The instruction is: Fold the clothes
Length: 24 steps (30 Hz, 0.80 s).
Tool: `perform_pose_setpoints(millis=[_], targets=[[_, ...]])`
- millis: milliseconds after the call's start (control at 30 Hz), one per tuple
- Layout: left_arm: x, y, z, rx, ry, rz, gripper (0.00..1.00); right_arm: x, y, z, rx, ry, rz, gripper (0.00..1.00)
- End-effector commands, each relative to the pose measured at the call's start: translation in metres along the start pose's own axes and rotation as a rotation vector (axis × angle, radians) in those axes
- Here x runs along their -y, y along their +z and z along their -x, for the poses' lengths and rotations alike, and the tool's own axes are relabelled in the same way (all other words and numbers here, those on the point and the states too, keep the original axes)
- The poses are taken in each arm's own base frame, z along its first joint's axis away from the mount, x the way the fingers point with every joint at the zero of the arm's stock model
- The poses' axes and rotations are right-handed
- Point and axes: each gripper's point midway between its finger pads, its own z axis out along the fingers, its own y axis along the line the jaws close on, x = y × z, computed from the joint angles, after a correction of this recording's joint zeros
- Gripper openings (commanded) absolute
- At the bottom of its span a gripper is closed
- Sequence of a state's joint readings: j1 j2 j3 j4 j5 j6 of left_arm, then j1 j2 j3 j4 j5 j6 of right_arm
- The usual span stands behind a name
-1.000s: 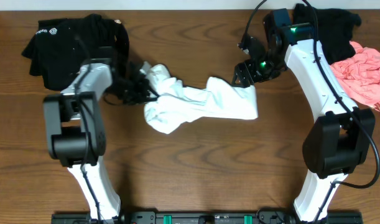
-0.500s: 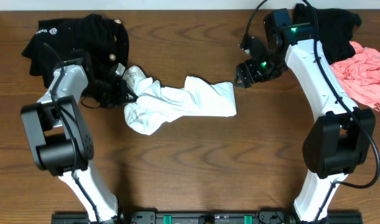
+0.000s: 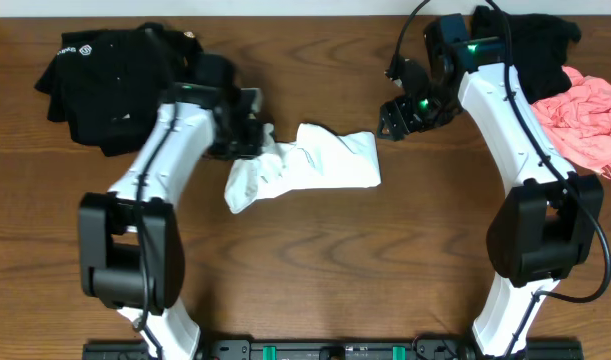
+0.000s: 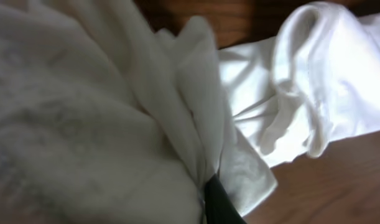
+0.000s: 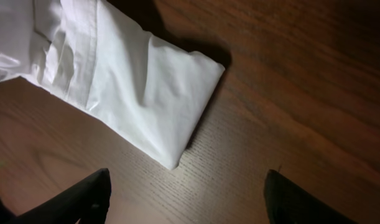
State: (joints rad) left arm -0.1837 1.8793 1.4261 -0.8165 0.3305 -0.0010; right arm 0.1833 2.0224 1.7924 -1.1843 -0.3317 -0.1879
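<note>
The white T-shirt (image 3: 315,165) lies bunched in a long roll at the table's middle. My left gripper (image 3: 253,140) is shut on its left end; the left wrist view is filled with gathered white cloth (image 4: 115,112) pinched at one dark finger (image 4: 222,202). My right gripper (image 3: 393,118) is open and empty just right of the shirt's right end; in the right wrist view the shirt's folded corner (image 5: 152,93) lies ahead of the spread fingers (image 5: 186,199). The chest print is hidden.
A black garment pile (image 3: 110,75) lies at the back left. Another black piece (image 3: 535,45) and a pink garment (image 3: 585,120) lie at the back right, beside the right arm.
My left gripper swung left with the shirt's end, then back right and up, dragging the shirt leftward and bunching it. The right gripper stayed in place, now apart from the shirt.
</note>
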Motion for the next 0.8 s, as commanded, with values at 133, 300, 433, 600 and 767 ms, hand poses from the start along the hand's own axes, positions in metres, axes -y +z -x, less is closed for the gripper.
perform_pose_setpoints(millis=[133, 300, 433, 600, 767], targets=[[0.036, 0.005, 0.018, 0.091, 0.073, 0.094, 0.06, 0.009, 0.024, -0.018, -0.065, 0.048, 0.008, 0.75], [0.059, 0.003, 0.03, 0.146, 0.103, 0.086, 0.06, 0.013, 0.037, -0.028, -0.086, 0.068, 0.011, 0.75], [0.067, -0.002, 0.036, 0.166, 0.116, 0.081, 0.06, 0.017, 0.049, -0.034, -0.089, 0.099, 0.011, 0.72], [0.052, -0.009, 0.041, 0.184, 0.084, 0.17, 0.06, 0.019, 0.068, -0.049, -0.113, 0.145, 0.017, 0.02], [0.039, -0.013, 0.04, 0.172, 0.062, 0.204, 0.06, 0.02, 0.082, -0.059, -0.115, 0.17, 0.034, 0.01]])
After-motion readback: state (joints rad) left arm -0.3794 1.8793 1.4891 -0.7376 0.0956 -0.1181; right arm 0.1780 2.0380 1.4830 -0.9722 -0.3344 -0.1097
